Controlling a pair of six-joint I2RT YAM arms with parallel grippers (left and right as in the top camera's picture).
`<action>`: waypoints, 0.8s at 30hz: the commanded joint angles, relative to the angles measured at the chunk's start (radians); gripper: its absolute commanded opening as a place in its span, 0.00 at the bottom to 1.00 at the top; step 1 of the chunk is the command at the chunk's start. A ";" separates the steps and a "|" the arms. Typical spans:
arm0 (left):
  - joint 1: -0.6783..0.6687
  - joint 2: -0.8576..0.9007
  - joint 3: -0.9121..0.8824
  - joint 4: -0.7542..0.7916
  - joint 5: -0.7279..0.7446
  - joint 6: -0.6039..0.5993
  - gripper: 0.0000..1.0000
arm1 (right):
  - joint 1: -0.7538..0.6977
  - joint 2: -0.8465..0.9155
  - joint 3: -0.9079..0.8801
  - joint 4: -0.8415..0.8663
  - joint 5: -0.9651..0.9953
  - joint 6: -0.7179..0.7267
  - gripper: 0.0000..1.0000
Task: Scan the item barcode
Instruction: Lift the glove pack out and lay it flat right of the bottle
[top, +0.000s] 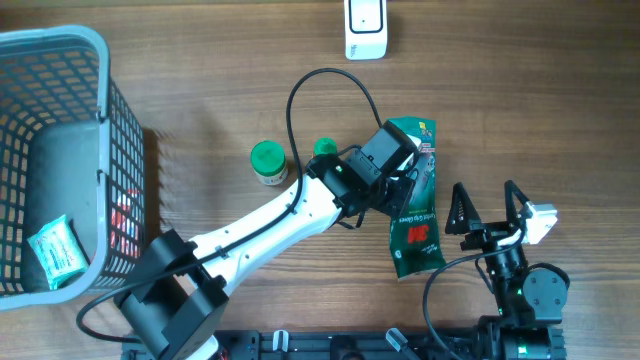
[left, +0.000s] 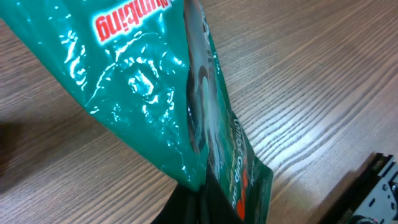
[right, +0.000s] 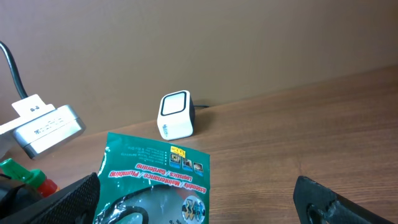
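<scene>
Pinched shut in the left hand (top: 400, 176), by one long edge: the green glossy packet (top: 421, 215), with red and white print on it. Placed a little right of the middle of the counter (top: 200, 80), long side running away from the robot, near the right hand (top: 486, 196) but apart from it. From the left wrist, seen as crumpled shiny film, slanted above the wood grain; not possible to tell if the low end touches the counter.

On the right, spread wide and holding nothing: the right hand, its black fingers (right: 68, 199) at the two lower corners of its own view, the top part of the packet showing between them.

Beyond the packet, at the far edge of the counter: the white scanner (top: 365, 28), upright, well apart from the packet.

Left of the left hand, standing: a small bottle with green cap (top: 268, 162). At the far left, a grey mesh basket (top: 60, 42), with a pale green pack (top: 55, 250) lying inside.
</scene>
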 joint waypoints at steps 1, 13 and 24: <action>-0.001 0.016 -0.006 -0.008 -0.050 0.008 0.04 | 0.008 -0.006 -0.001 0.003 -0.015 -0.003 1.00; 0.000 0.021 -0.006 -0.016 -0.049 0.005 0.34 | 0.008 -0.006 -0.001 0.003 -0.015 -0.003 1.00; 0.014 0.011 0.043 -0.036 -0.071 0.005 1.00 | 0.008 -0.006 -0.001 0.003 -0.015 -0.003 1.00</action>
